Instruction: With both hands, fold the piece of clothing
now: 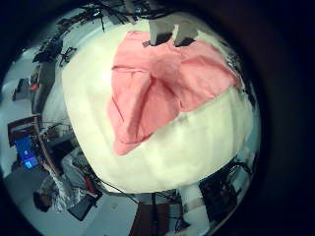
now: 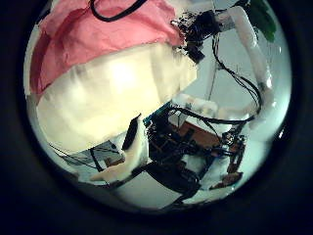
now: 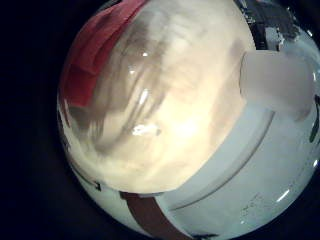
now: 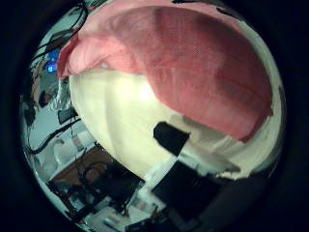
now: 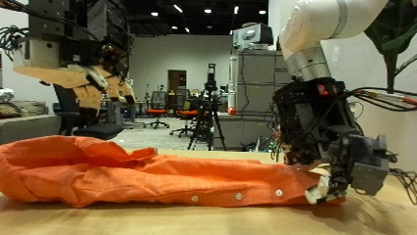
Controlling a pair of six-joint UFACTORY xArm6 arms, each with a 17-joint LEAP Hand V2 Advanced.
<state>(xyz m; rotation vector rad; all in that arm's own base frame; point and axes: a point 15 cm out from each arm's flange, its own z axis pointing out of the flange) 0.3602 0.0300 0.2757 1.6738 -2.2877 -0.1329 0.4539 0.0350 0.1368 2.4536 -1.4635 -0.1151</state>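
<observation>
Orange garment on table, right hand pinching its end, left hand relaxed above.

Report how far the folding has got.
Done: little that shows. The orange garment lies bunched and stretched along the table, with no neat fold visible. In hand: the right hand is down at one end of the garment, its fingers at the cloth edge; whether they pinch it I cannot tell. The left hand hangs above the other end, touching nothing. Left: the folding itself.
</observation>
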